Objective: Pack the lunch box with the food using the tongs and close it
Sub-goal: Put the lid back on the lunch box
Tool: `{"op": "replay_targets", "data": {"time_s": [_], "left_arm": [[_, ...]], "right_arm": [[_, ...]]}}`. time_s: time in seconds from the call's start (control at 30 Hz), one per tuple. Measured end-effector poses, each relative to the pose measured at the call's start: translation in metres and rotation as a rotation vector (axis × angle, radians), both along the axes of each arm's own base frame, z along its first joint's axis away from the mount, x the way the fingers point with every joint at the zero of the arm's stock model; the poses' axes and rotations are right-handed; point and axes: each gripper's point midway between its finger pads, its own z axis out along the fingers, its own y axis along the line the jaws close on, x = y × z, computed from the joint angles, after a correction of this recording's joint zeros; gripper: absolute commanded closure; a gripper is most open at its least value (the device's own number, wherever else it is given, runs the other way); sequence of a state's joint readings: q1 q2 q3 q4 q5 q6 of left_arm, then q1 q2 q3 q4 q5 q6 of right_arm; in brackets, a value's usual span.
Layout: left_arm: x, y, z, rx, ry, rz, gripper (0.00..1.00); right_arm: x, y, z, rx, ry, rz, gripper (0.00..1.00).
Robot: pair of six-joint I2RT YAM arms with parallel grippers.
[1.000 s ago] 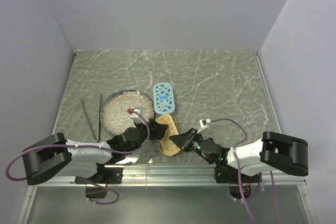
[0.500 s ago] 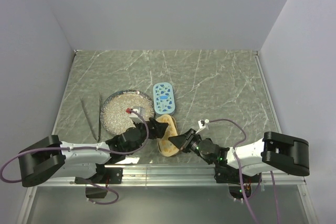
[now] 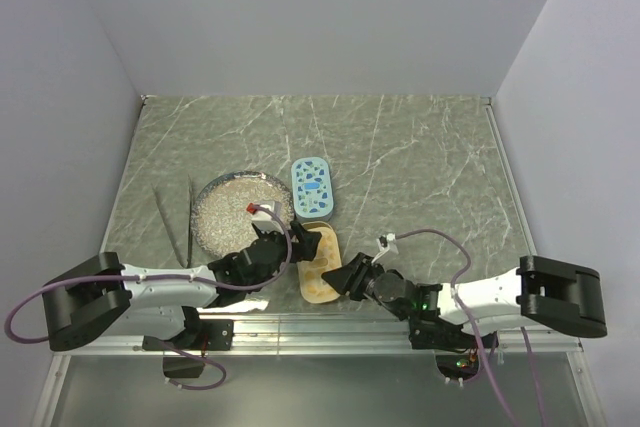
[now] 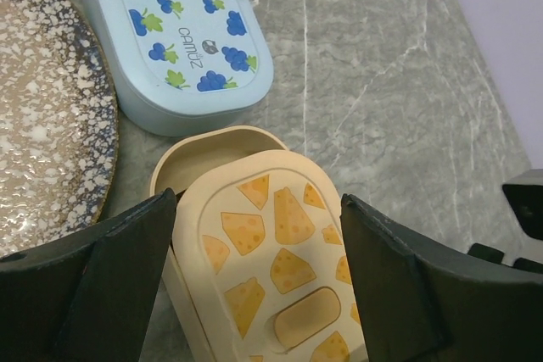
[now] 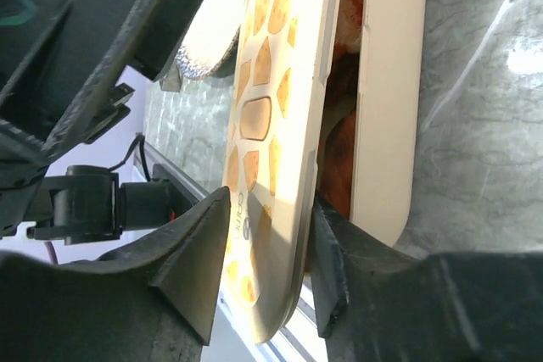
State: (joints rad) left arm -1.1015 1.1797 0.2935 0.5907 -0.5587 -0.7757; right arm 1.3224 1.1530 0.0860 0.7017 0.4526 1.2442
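The beige lunch box [image 3: 316, 282] lies near the front edge, its cheese-patterned lid [image 4: 271, 243] resting askew so the base's far rim [image 4: 199, 148] shows. Reddish-brown food [image 5: 339, 116] fills the base [image 5: 386, 82] under the raised lid [image 5: 271, 57]. My left gripper [image 3: 300, 245] hangs open over the box, with fingers [image 4: 93, 286] on both sides. My right gripper [image 3: 345, 275] is open around the lid's near edge, one finger [image 5: 327, 252] between lid and base and the other clear of the lid. The tongs [image 3: 189, 227] lie on the table at the left.
A round speckled plate [image 3: 225, 212] sits left of the box. A blue lidded tub [image 3: 312, 185] with a grape print stands just behind it. The table's front rail runs right below the box and both arms.
My right jaws have opened off the lid, which now rests lower on the box. The right arm has shifted a little lower and nearer. The left gripper has moved slightly over the box.
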Motion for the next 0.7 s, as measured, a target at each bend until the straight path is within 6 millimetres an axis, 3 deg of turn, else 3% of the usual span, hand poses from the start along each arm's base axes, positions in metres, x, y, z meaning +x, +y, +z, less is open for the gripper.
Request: {"op": "replay_targets", "data": {"time_s": [0.1, 0.7], "left_arm": [[0.001, 0.001, -0.004, 0.019, 0.006, 0.007, 0.15], [0.001, 0.004, -0.010, 0.058, 0.017, 0.018, 0.13]], "right_arm": [[0.000, -0.002, 0.003, -0.001, -0.008, -0.006, 0.41], [-0.001, -0.020, 0.011, -0.048, -0.067, -0.062, 0.34]]}}
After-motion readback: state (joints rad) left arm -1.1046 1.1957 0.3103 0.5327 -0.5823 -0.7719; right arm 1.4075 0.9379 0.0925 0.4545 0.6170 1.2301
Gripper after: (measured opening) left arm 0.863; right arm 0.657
